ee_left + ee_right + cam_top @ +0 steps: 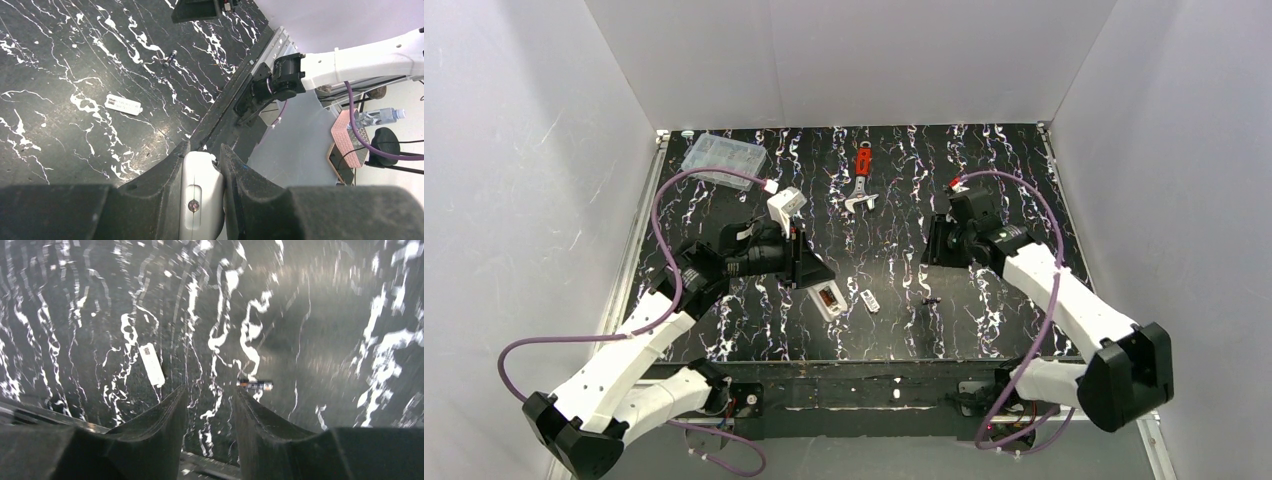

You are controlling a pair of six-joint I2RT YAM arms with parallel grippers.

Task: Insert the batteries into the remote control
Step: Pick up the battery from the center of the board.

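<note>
Because the remote control (pixel 200 192) is clamped only by its narrow sides in the tightly closed left gripper (pixel 204 150), near the middle of the front half of the table (pixel 904 170) with its reddish recess turned upward, it could be levered or slid out of the grip if downward force is applied during loading. The small dark cylinder (pixel 256 385) is taken to be a battery, though it is too small and blurred for certainty. It could be rolled away if nudged by one fingertip before both are set around it. The right gripper (pixel 210 392) is seen half open and empty, poised above that cylinder. The remote's shell is smooth, hard white plastic with rounded edges; the cylinder looks metallic and slick. A loose white piece (pixel 151 365), flat and rectangular, lies on the glossy, black, white-veined table.
</note>
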